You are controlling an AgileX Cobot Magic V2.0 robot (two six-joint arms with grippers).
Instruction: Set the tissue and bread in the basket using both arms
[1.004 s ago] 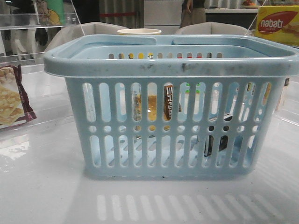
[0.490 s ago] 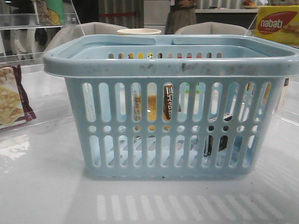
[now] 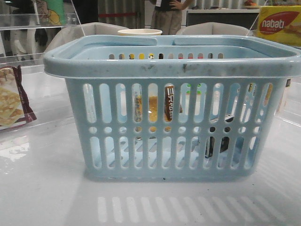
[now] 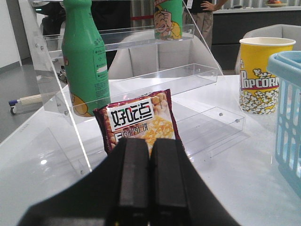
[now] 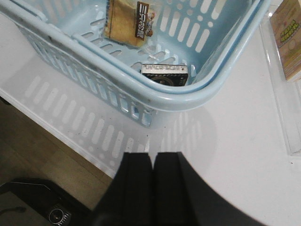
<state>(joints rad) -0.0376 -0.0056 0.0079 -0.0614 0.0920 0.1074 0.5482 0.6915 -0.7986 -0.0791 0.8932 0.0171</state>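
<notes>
The light-blue basket (image 3: 174,70) stands on the white table and fills the front view. The bread packet (image 5: 128,21) lies inside it, its brown label showing through the slots (image 3: 171,102). The black and white tissue packet (image 5: 165,74) lies inside at a corner of the basket, dark behind the slots (image 3: 217,141). My left gripper (image 4: 149,153) is shut and empty, away from the basket, facing a maroon cracker bag (image 4: 138,120). My right gripper (image 5: 152,162) is shut and empty, above the table outside the basket's corner (image 5: 146,113).
A green bottle (image 4: 85,56) stands on a clear acrylic shelf (image 4: 155,70). A yellow popcorn tub (image 4: 259,75) stands beside the basket. A yellow Nabati box (image 3: 281,24) is at the back right. A snack pack (image 5: 288,37) lies in a clear tray. The table edge (image 5: 56,136) is near.
A person in the far background has shifted to the left. The basket and its contents have not moved.
</notes>
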